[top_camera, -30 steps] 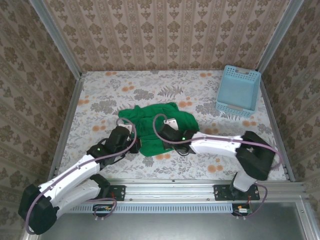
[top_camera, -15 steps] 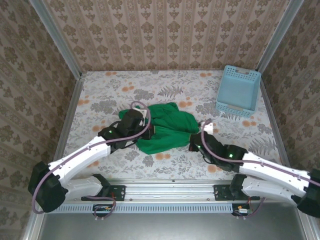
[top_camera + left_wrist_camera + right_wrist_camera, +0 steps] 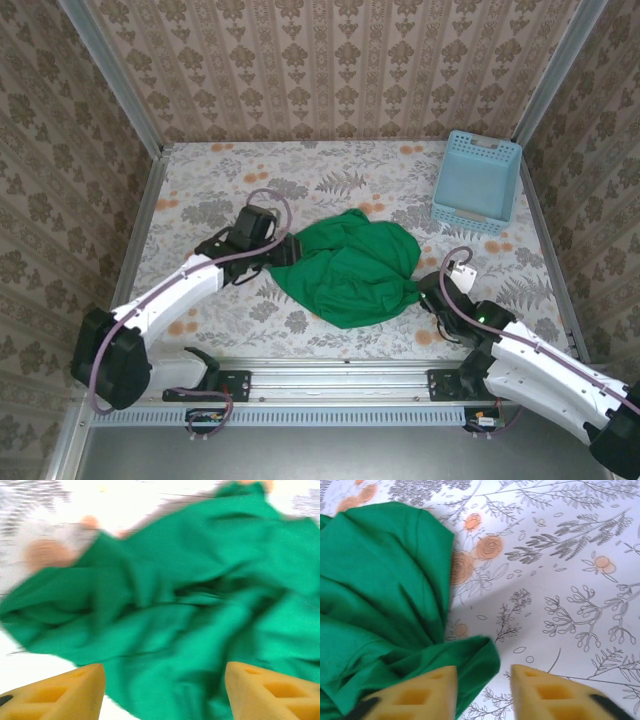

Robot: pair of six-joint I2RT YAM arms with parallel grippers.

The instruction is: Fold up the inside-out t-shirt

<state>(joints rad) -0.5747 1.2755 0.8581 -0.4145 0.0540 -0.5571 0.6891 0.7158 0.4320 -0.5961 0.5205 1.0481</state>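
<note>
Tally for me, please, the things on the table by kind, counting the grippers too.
t-shirt: 1
basket: 1
grippers: 2, the left gripper and the right gripper
Total: 4

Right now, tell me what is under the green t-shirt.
The t-shirt lies bunched on the flowered table, which shows all around its edges. The patch of table beneath it, and anything between its folds, is covered and cannot be seen.
</note>
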